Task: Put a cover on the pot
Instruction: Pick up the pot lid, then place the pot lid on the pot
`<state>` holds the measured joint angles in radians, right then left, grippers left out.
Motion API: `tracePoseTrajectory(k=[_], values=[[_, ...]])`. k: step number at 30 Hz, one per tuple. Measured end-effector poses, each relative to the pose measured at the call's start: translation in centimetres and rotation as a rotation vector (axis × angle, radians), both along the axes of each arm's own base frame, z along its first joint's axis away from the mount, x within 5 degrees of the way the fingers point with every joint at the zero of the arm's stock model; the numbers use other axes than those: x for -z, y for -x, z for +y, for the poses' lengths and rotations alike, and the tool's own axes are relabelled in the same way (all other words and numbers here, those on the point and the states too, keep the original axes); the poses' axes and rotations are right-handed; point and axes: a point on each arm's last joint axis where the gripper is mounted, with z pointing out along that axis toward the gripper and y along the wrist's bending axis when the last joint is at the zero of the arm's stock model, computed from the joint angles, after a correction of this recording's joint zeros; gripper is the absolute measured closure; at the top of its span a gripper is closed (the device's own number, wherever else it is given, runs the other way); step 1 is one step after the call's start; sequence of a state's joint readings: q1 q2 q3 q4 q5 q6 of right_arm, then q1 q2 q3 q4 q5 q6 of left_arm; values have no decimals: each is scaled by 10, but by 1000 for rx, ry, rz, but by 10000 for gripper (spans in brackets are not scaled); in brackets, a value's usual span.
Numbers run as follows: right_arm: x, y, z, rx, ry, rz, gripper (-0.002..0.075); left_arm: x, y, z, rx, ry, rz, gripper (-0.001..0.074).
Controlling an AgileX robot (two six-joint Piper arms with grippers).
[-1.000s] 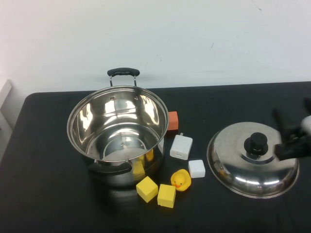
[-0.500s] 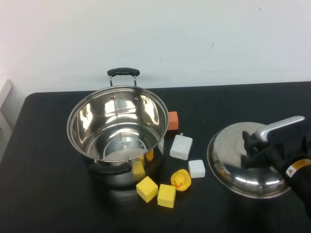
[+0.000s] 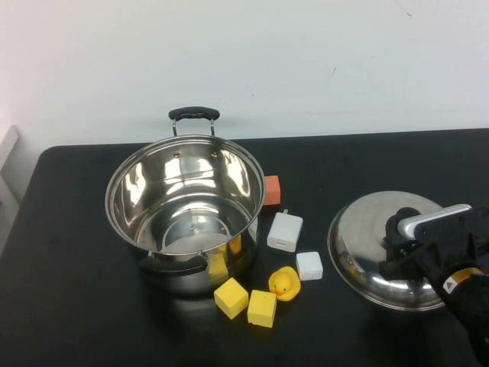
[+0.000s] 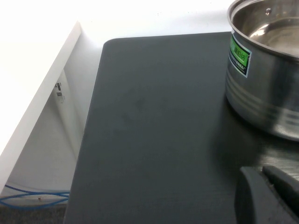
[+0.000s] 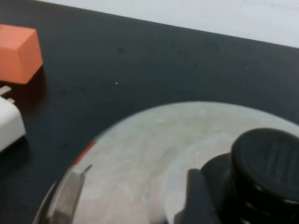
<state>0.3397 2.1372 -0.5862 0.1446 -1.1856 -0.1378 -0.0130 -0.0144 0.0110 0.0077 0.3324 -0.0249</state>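
I have my right gripper (image 3: 403, 246) down at the lid's (image 3: 365, 248) black knob (image 5: 268, 163), though I cannot tell if it is open; my left gripper (image 4: 273, 198) waits beside the open pot (image 3: 183, 210), so next I must grab the knob and lift.

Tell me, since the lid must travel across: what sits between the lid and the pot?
In the high view, a white charger, a small white cube and a rubber duck lie between lid and pot.

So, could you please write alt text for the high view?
The right end effector hovers at the black knob of a domed steel lid on a black table; to its left stands an open shiny steel pot.
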Motion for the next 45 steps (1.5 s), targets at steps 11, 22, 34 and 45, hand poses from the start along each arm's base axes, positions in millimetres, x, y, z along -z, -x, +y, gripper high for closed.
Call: tracePoseTrajectory(k=[11, 22, 34, 45], values=[[-2, -1, -1, 23, -13, -4, 306, 0, 0, 0, 0, 0, 0, 736], [-72, 23, -12, 56, -66, -121, 388, 0, 0, 0, 0, 0, 0, 736], [-169, 11, 48, -342, -275, -295, 388, 0, 0, 0, 0, 0, 0, 736], [-193, -34, 170, -536, -80, -158, 388, 0, 0, 0, 0, 0, 0, 736]])
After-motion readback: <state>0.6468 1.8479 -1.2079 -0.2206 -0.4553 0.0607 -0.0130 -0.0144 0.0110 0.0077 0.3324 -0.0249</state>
